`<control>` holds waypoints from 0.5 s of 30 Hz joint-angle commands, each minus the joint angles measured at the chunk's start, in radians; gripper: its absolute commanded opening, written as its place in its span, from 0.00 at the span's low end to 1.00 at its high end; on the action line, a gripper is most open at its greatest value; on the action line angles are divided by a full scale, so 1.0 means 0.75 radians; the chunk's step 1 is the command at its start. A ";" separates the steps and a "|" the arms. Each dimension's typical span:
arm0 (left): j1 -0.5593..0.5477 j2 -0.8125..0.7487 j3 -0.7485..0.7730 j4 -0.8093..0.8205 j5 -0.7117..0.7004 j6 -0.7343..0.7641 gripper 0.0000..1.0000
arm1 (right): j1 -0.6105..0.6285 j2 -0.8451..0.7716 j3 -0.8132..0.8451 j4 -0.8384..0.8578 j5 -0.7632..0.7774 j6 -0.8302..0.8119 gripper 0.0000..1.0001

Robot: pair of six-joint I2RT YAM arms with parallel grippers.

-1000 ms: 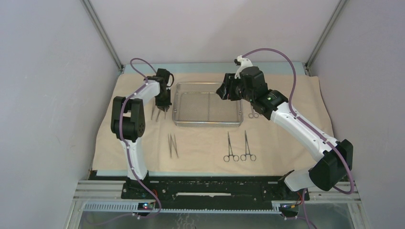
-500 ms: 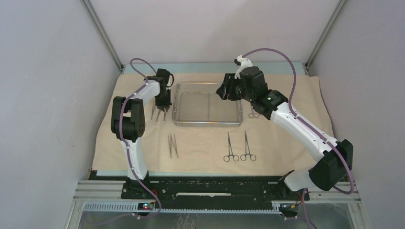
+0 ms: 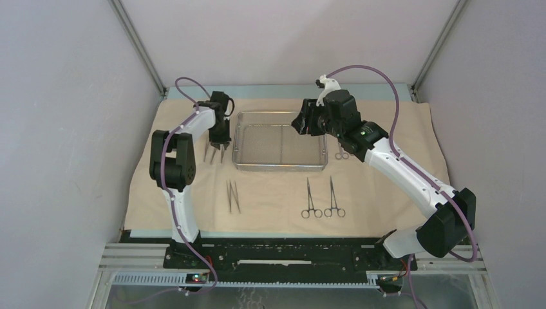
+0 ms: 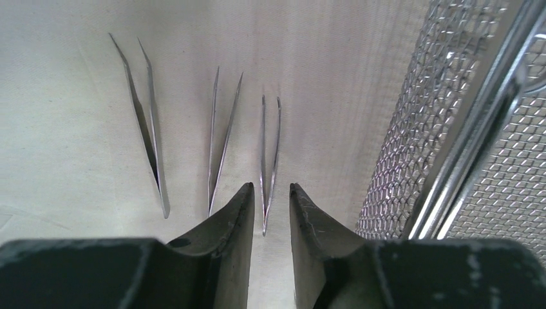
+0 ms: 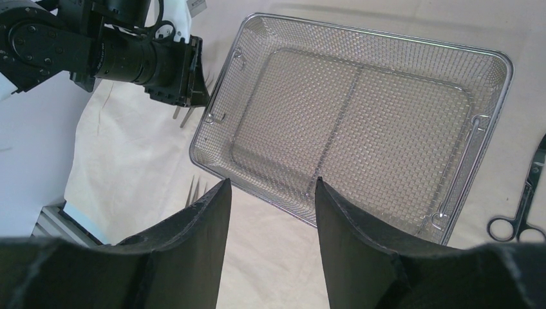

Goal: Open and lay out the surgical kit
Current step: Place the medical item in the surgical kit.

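Top view: the rectangular shiny steel mesh tray (image 3: 280, 167) sits toward the back of the large beige wrapping cloth (image 3: 270, 219), with two slim steel ring-handled forceps (image 3: 322, 199) lying nearer the arms.

Left wrist view: the left tool (image 4: 269, 190) — fingers narrowly parted, gripping nothing — hovers over three slim steel tweezers (image 4: 222, 135) (just beside the tray).

Right wrist view: the right tool (image 5: 270, 187) — wide apart, empty — hangs above the tray.

Grey walls (image 3: 64, 129) enclose the scene — aluminium rails (image 3: 270, 279) run along the near edge
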 commanded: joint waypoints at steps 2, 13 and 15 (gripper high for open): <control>-0.005 -0.080 0.137 -0.049 -0.058 -0.033 0.34 | -0.004 -0.005 0.007 0.055 -0.009 0.000 0.59; 0.009 -0.363 0.156 -0.059 -0.063 -0.108 0.55 | -0.007 -0.046 0.008 0.030 0.082 0.033 0.73; 0.006 -0.432 0.119 -0.032 -0.025 -0.115 0.60 | -0.006 -0.060 0.008 0.019 0.109 0.036 0.75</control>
